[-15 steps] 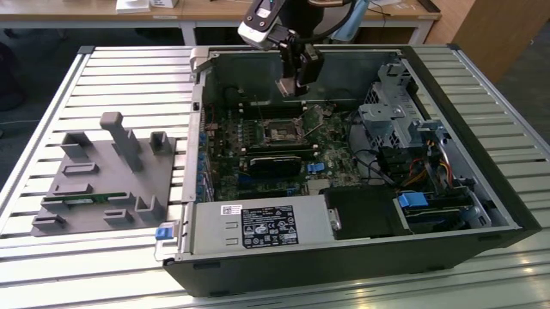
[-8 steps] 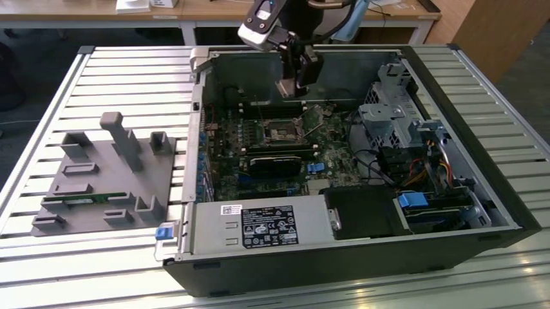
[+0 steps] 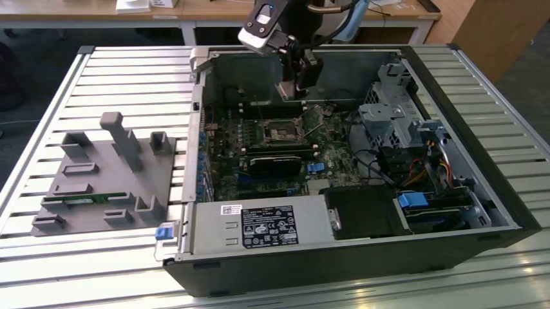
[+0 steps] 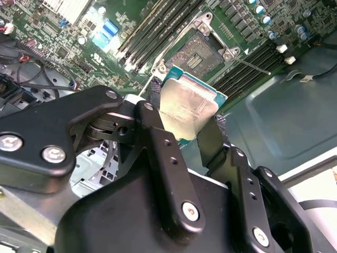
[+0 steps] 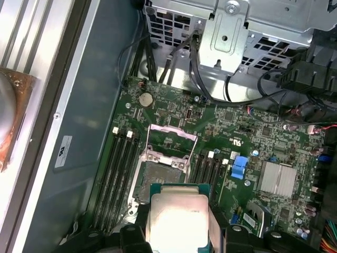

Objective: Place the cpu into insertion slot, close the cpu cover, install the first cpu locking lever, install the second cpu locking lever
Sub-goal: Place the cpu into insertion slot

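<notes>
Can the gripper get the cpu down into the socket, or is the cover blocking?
Probably yes: cpu cover stands open, socket bare, nothing between it and the gripper holding the cpu.

A pale grey work table of long ribbed aluminium slats (image 3: 129,71) fills the foreground, its slats running from the exterior view's left to its right under soft, even light with no hard shadows. The same slats (image 5: 21,31) show in the first wrist view. Beyond the table's far edge stands a light wooden desk on white metal legs (image 3: 206,11), with a few white boxes or papers (image 3: 142,4) on its top. Off the table's far corner, on the exterior view's right, rises a brown wooden cabinet side (image 3: 485,26). Dark grey floor (image 3: 43,38) shows past the table's edge on the exterior view's left, and again on the right
</notes>
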You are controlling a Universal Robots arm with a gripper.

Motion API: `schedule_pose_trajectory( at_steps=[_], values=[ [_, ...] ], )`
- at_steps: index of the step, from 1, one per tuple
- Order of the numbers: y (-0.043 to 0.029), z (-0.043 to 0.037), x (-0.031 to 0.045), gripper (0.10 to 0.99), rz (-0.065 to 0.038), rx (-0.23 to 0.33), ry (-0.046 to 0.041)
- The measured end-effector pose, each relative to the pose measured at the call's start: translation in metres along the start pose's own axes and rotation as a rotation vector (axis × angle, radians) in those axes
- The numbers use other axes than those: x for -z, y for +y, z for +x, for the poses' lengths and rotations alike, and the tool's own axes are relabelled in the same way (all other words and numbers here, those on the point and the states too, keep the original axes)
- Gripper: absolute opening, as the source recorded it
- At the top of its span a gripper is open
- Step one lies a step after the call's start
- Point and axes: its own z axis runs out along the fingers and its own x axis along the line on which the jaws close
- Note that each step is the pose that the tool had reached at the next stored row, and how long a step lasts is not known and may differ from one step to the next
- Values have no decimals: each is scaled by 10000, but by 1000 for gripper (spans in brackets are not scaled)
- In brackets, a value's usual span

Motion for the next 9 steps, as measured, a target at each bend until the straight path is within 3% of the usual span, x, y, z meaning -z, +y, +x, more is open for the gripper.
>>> schedule_pose_trajectory(
  at_steps=[9],
  values=[
    [-5,-1,-55,525,1,0,-1]
  ],
)
